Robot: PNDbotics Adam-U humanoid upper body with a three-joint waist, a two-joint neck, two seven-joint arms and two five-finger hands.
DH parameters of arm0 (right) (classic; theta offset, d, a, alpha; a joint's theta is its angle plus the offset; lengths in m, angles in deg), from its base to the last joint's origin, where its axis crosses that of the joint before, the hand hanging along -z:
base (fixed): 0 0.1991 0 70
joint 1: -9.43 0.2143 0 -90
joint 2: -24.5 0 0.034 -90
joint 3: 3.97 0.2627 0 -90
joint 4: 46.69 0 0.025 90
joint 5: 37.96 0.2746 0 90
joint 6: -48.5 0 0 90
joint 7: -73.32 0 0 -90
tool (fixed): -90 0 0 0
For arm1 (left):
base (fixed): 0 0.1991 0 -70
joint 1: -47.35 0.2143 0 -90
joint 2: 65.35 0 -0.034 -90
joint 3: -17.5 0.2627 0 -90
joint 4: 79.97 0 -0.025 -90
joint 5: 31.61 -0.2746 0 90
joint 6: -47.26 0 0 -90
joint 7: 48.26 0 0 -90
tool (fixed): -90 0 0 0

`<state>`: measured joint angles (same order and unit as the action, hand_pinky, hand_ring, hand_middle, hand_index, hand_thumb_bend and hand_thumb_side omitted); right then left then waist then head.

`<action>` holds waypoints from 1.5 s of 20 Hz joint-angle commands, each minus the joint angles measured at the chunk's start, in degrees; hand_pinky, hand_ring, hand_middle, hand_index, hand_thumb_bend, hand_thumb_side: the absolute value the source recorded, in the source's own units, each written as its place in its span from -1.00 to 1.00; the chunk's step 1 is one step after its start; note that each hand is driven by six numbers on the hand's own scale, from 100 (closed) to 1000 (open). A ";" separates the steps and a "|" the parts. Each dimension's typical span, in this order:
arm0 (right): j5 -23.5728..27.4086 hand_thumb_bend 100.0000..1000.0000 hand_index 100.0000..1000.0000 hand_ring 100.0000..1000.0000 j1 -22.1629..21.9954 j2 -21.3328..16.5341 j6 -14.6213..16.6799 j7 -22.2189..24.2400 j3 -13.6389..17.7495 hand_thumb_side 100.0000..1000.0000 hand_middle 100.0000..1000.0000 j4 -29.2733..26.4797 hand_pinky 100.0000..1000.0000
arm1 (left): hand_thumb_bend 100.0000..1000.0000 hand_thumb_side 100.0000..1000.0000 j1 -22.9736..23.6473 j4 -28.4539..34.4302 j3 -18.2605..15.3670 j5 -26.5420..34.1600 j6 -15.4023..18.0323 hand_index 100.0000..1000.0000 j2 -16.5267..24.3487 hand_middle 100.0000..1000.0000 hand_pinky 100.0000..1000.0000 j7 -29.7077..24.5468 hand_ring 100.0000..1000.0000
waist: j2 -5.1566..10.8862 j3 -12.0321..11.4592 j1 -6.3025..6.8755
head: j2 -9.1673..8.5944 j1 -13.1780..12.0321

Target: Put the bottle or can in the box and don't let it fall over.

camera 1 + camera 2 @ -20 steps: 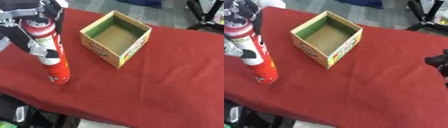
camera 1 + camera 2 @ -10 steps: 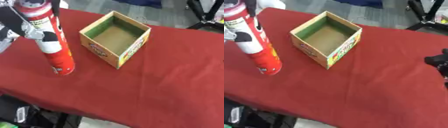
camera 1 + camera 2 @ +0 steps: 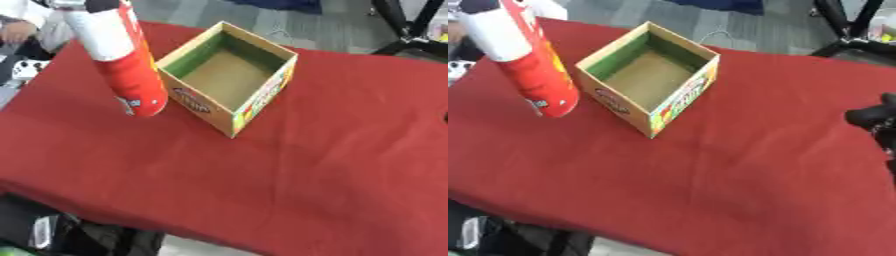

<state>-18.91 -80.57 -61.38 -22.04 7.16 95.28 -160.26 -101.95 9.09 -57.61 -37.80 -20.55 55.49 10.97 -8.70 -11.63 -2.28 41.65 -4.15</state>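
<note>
A table (image 3: 350, 150) under a red cloth fills the view, its near edge running across the bottom. On it sits an open cardboard box (image 3: 229, 76), turned corner-on, toward the far left part of the table, green inside with a brown floor and printed outer walls. The cloth to the right and along the near edge lies flat, lightly creased.
</note>
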 commanded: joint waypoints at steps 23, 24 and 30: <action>-0.81 -1.00 0.71 0.52 4.13 -0.83 -0.64 0.57 0.49 -0.06 0.32 -1.02 0.66 | -0.47 -1.00 -11.81 -16.18 -5.78 -5.46 1.68 -0.96 -7.44 -1.00 -1.00 6.02 -0.90 | -4.13 6.63 1.32 | -5.90 -3.56; -0.87 -1.00 0.71 0.52 4.27 -0.75 -0.63 0.63 0.48 -0.06 0.32 -1.02 0.66 | -0.47 -1.00 -11.90 -16.51 -5.90 -5.95 1.91 -0.96 -7.61 -1.00 -1.00 6.44 -0.90 | -4.35 6.98 1.34 | -6.14 -3.77; -1.71 -1.00 0.71 0.52 5.00 -0.18 -0.38 1.13 0.39 -0.06 0.32 -1.02 0.67 | -0.47 -1.00 -11.56 -17.62 -5.99 -9.24 3.83 -0.96 -8.18 -0.99 -1.00 8.53 -0.90 | -5.97 8.86 1.35 | -7.51 -4.78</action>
<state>-20.19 -76.00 -61.15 -22.60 8.00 95.51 -160.26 -112.22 -8.79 -62.53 -46.39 -17.04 46.45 18.77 -15.64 -2.73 -1.07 35.09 -8.56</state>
